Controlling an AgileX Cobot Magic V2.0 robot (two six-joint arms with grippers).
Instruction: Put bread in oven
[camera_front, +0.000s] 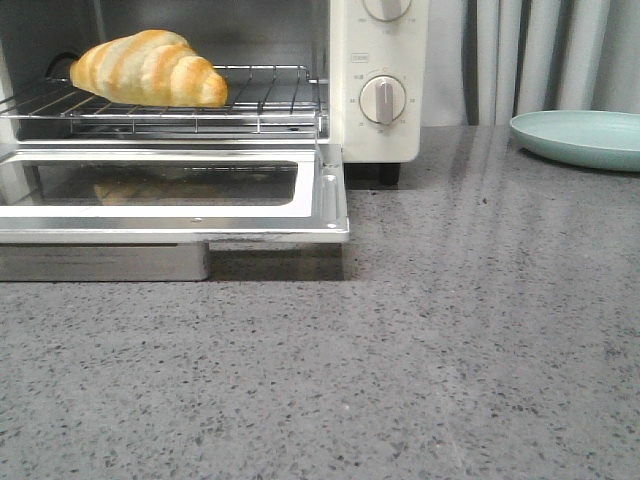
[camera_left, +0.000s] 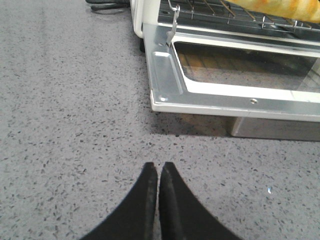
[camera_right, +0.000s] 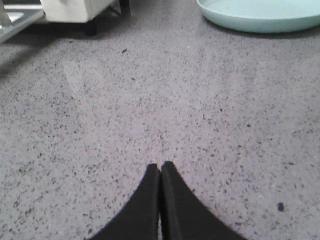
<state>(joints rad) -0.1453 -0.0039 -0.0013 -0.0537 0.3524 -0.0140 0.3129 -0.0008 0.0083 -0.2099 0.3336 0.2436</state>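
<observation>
The bread (camera_front: 150, 68), a golden-orange roll with cream stripes, lies on the wire rack (camera_front: 255, 100) inside the cream-white oven (camera_front: 380, 130). The oven's glass door (camera_front: 330, 200) hangs open and flat. An edge of the bread also shows in the left wrist view (camera_left: 280, 7), above the open door (camera_left: 167, 80). My left gripper (camera_left: 158, 165) is shut and empty, over the grey counter in front of the door's corner. My right gripper (camera_right: 160, 165) is shut and empty over bare counter, away from the oven (camera_right: 75, 10). Neither gripper shows in the front view.
A pale green plate (camera_front: 580, 137) sits at the back right on the grey speckled counter (camera_front: 400, 360); it also shows in the right wrist view (camera_right: 260, 15). A metal crumb tray (camera_front: 100, 262) sticks out under the door. Grey curtains hang behind.
</observation>
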